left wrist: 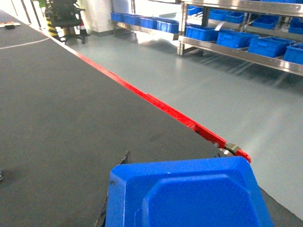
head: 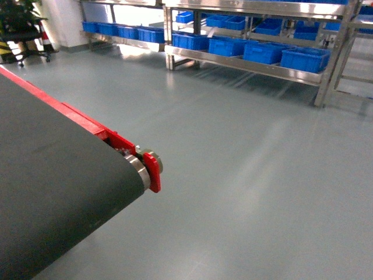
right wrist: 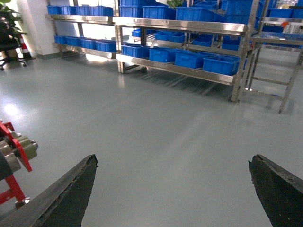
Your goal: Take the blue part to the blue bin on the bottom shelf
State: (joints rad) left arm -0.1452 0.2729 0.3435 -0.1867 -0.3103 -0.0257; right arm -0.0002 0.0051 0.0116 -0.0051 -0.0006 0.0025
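The pick looked done and the carry and drop were still ahead. In the left wrist view the blue part point(left wrist: 189, 194) filled the 6 o'clock edge, raised over the conveyor belt point(left wrist: 71, 118). One dark finger point(left wrist: 124, 158) of the left gripper point(left wrist: 182, 165) showed against its 9 o'clock side. The other finger showed in part at its lower right side, so by my judgement the jaws were closed on the block. The right gripper point(right wrist: 173, 189) was spread wide with nothing between its two dark tips, only floor. The bottom shelf point(head: 245, 65) lay well apart at about 1 o'clock in the head view, carrying a row of blue bins point(head: 305, 59). Which bin was meant could not be told from there, and the base seemingly had the open floor to cross before any release. The belt was matte dark grey, edged by a red frame point(head: 87, 123) that ended in a metal roller point(head: 140, 170) at about 8 o'clock. The grey floor point(head: 250, 175) was smooth and glossy, throwing back pale glare. Stainless racking ran across the far wall, and an office chair point(head: 26, 38) stood at 10 o'clock.
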